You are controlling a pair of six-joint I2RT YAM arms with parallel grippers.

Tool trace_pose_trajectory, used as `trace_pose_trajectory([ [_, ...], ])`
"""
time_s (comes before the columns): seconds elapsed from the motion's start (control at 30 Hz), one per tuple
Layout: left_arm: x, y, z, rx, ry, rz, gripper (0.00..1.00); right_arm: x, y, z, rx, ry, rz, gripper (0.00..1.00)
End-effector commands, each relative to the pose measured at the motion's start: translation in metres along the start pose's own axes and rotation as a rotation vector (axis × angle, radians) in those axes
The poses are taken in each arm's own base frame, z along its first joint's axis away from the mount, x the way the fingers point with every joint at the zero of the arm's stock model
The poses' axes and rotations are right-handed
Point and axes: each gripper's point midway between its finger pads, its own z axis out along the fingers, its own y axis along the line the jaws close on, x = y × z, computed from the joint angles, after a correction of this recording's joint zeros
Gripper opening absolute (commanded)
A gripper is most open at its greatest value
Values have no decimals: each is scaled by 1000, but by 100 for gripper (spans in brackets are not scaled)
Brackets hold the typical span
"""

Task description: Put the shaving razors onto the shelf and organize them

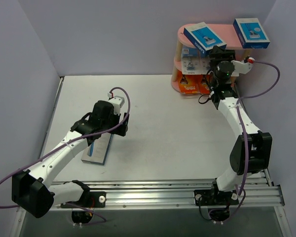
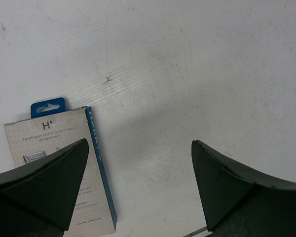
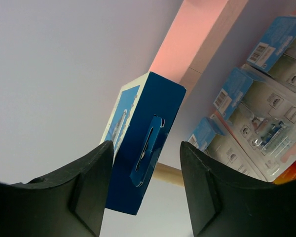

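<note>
Top external view showed us the pink shelf (image 1: 226,33) at the far right, with oval boards and pale wooden posts. We judged the right gripper (image 3: 147,145) to be letting go of a glossy blue box (image 3: 155,108) on its top board: the matte black fingers stood apart around it, a gap on one side. Next it would need to close on the box again and shift it on the board. Our left gripper (image 2: 140,148) hung wide open over the white table (image 2: 197,59), beside a flat grey box (image 2: 59,133) awaiting pickup.

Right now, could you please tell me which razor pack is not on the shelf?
The grey box lying flat on the table by the left pincer; the rest are on the pink shelf.
</note>
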Motion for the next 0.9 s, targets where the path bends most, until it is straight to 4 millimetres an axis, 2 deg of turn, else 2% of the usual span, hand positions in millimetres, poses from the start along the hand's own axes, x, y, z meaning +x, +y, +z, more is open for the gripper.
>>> trace_pose_trajectory([
  [0.0, -27, -3, -13, 2, -81, 7, 94, -7, 30, -5, -77, 48, 33, 53],
  [0.13, -27, -2, -13, 0, -82, 10, 94, -7, 36, -1, -105, 66, 59, 55],
  [0.33, -28, -2, -14, -1, -85, 10, 94, 4, 32, 7, -103, 108, 83, 57],
  [0.6, -29, -2, -15, -2, -90, 11, 94, 10, 37, 12, -128, 129, 143, 58],
  [0.87, -29, -1, -16, -3, -92, 11, 94, 9, 42, 13, -158, 120, 185, 33],
])
